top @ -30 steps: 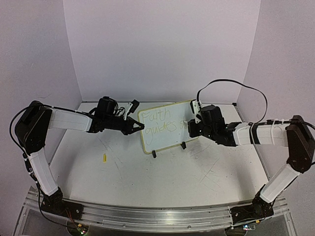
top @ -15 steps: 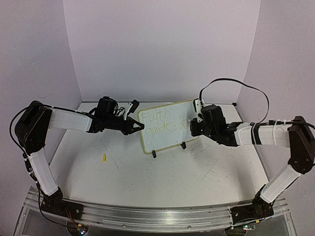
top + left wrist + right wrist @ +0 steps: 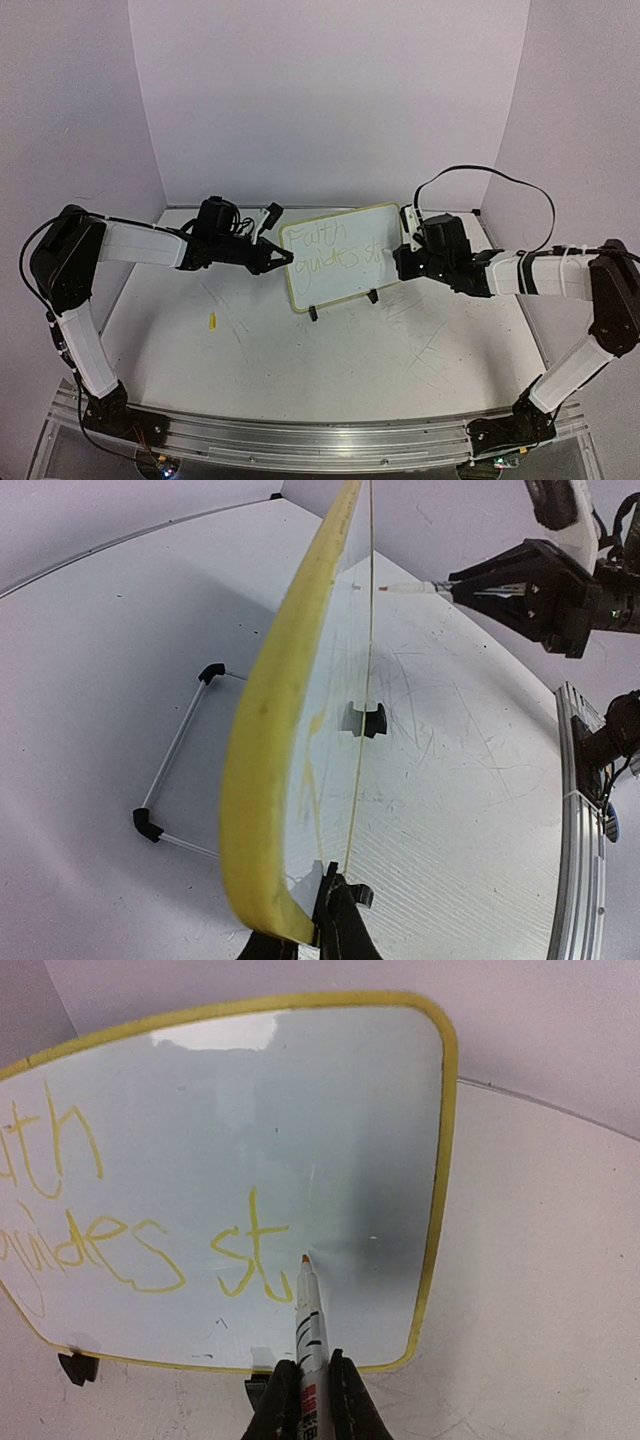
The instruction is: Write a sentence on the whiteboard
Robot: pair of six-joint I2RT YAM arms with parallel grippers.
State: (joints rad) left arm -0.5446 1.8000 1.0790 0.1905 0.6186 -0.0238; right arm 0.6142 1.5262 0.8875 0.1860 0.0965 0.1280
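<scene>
The whiteboard (image 3: pixel 335 255) with a thin yellow rim stands tilted on black clip feet at the middle back of the table. Yellow writing on it reads "Faith guides st". My left gripper (image 3: pixel 284 258) is shut on the board's left edge; the left wrist view shows the yellow rim (image 3: pixel 270 740) edge-on between the jaws. My right gripper (image 3: pixel 400 262) is shut on a white marker (image 3: pixel 310 1325) with an orange tip. The tip is at the board (image 3: pixel 250 1140) just right of the "st".
A small yellow marker cap (image 3: pixel 212 321) lies on the table left of centre. The wire stand (image 3: pixel 175 750) sits behind the board. Purple walls close in at the back and sides. A metal rail (image 3: pixel 320 435) runs along the near edge.
My right gripper with the marker has shifted right along the board, and the letters "st" after "guides" are in clearer view. The left arm and the board have not moved.
</scene>
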